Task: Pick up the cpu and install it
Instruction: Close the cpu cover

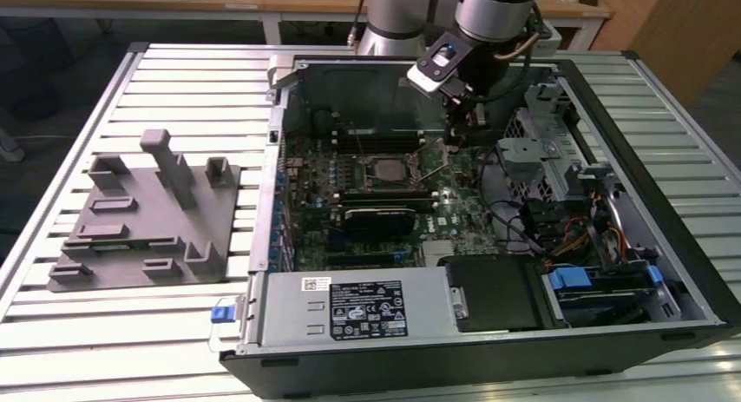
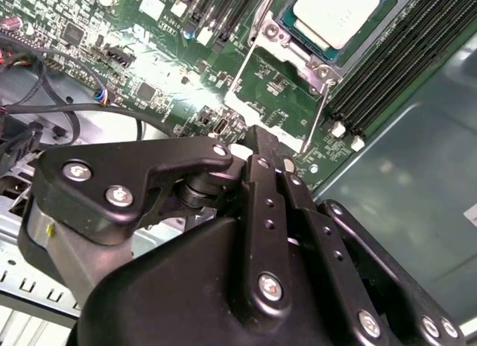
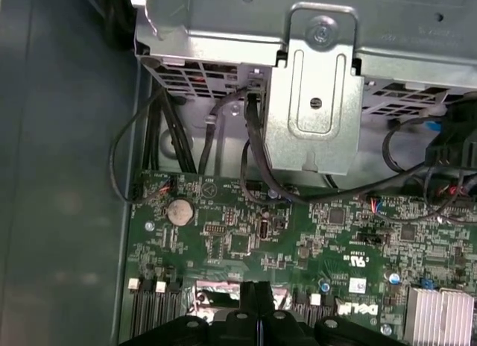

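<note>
Cables (image 3: 253, 152) and a metal drive cage (image 3: 313, 100) crowd the open computer case (image 1: 683, 272). A grey tray (image 1: 145, 220) lies at nine o'clock of it on the table (image 1: 116, 332). The cpu (image 2: 332, 14) sits inside its socket frame (image 1: 388, 168). The gripper (image 1: 454, 143) hangs at two o'clock of it, fingers (image 3: 249, 297) pressed together, empty. The gripper's black body hides their tips in the second wrist view.

The end effector (image 3: 258, 289), its fingers pressed together, hangs over a green motherboard (image 3: 313, 238) carrying a coin cell battery (image 3: 179, 210). Black cables (image 3: 252, 148) lead from the board past a silver metal bracket (image 3: 313, 100).
</note>
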Action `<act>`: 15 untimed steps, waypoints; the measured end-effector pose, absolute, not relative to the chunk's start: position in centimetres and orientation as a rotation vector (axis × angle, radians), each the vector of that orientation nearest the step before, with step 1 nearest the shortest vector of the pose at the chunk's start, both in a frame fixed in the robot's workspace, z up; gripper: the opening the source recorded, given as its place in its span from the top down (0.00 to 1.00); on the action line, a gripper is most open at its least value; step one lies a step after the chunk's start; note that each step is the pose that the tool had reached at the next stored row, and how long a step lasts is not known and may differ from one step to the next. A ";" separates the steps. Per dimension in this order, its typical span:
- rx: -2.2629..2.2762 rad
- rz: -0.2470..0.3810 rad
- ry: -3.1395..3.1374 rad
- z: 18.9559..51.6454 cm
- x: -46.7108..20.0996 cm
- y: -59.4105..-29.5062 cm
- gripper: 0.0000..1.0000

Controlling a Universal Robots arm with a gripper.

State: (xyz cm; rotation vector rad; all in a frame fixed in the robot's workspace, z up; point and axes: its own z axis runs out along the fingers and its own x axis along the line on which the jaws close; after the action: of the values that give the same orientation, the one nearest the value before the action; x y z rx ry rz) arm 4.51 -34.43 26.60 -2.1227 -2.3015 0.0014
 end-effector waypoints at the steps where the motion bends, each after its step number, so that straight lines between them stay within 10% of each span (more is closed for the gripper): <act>1: -2.122 0.001 -2.302 26.5 4.6 -34.4 0.89; 15: -2.104 0.000 -2.318 25.8 5.9 -34.2 0.89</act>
State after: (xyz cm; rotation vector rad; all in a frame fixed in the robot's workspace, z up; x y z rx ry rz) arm 5.87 -34.16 25.82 -2.1041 -2.3176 0.0003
